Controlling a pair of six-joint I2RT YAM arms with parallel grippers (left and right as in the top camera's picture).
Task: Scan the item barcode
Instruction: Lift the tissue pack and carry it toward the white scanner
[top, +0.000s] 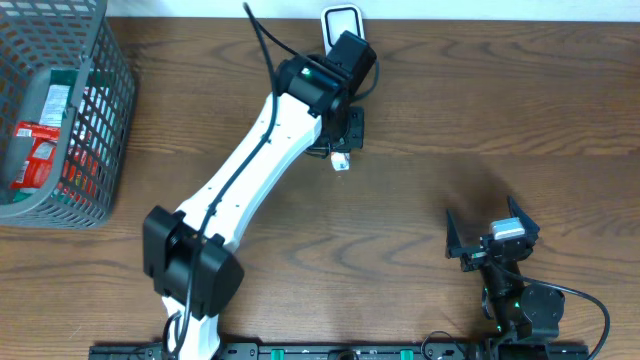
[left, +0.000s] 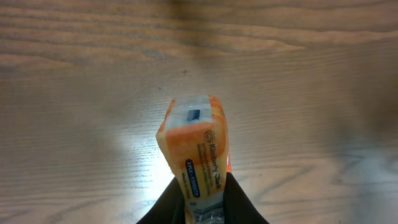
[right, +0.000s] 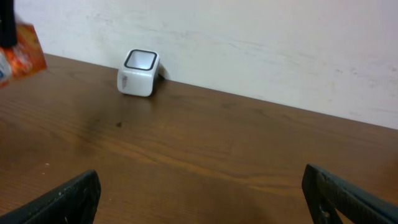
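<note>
Wooden worktop (top: 420, 110): left hand (left: 204, 194) pinches orange packet (left: 196, 140), lower end hidden; right hand (top: 489, 230) gapes wide at five o'clock.

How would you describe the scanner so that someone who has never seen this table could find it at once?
Start at the wooden table and follow its far edge, where it meets the pale wall. There stands the scanner, a small white rounded box with a dark-rimmed window on top, unlike the orange packet nearby.

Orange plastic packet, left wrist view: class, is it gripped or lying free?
Gripped: the left gripper pinches the near end of the orange plastic packet.
</note>
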